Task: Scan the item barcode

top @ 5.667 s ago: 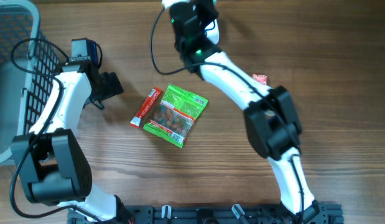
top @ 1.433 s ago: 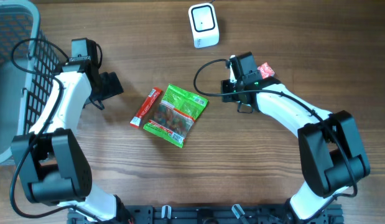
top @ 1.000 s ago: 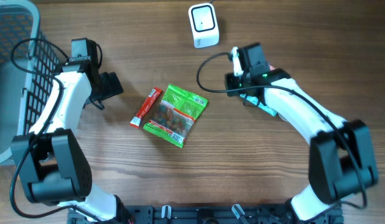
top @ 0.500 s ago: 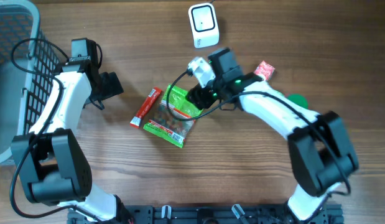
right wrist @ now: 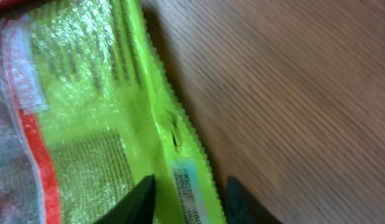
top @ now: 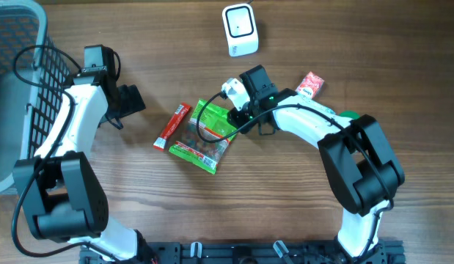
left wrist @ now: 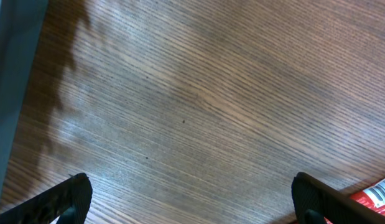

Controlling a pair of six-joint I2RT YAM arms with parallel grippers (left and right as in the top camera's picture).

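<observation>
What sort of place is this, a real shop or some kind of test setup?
Likely a mock checkout bench, not a real shop: a white barcode scanner, a grey mesh basket and a green snack bag on a wooden table, worked by robot arms.

Beneath the black fingers of the right claw (right wrist: 189, 202) lies the bag (right wrist: 105, 93), bright green with a red band, dark print and a shiny clear window. Left of that claw the bar wrapper (top: 172, 126) is red with white markings. Farther out from the claw the scanner (top: 240, 29) is white, to the claw's right the small packet (top: 309, 84) is red, and the table (top: 285, 205) is brown with fine wood grain
</observation>
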